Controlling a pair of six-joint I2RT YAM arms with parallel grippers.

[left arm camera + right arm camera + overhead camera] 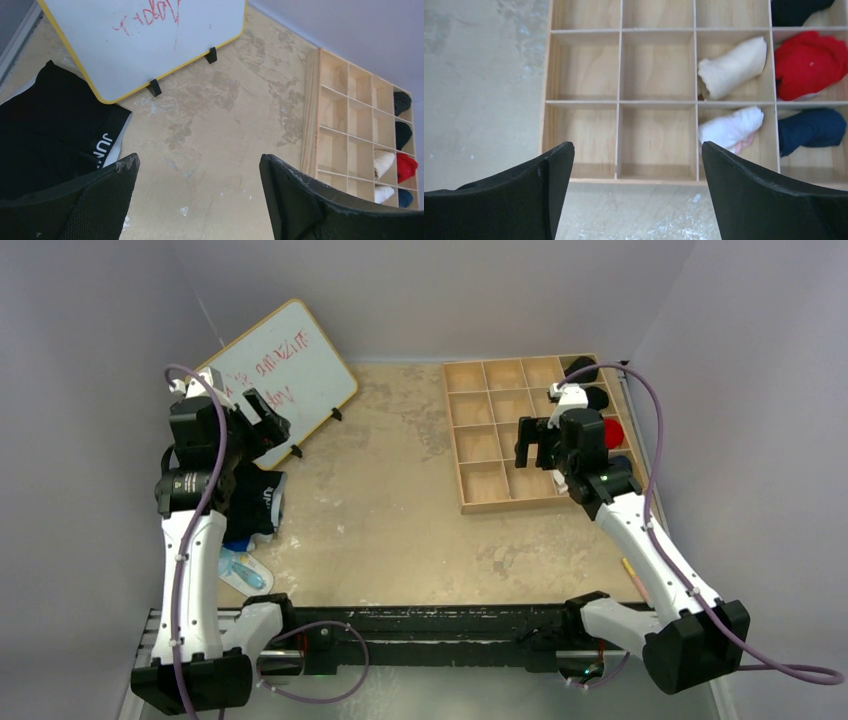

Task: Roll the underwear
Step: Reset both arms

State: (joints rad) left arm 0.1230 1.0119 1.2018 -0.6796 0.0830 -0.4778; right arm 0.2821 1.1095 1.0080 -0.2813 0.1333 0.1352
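Scuffed tan tabletop (400, 520), patchy and worn, is where we work. Our black underwear with the white-lettered waistband (45, 135) sits bunched at its left edge, just beside the propped yellow-framed whiteboard (150, 40), so we figure a sloppy grab could knock the board or drag cloth overboard. Left gripper (198, 167) and right gripper (638, 150) both gape wide, holding nothing. Plain grey walls (100, 320) box us in.

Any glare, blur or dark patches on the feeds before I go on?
Top external: even, soft light, no glare, but the black underwear merges with the dark left arm. Left wrist: sharp, whiteboard free of glare. Right wrist: tray crisp, only faint shadows in compartments.
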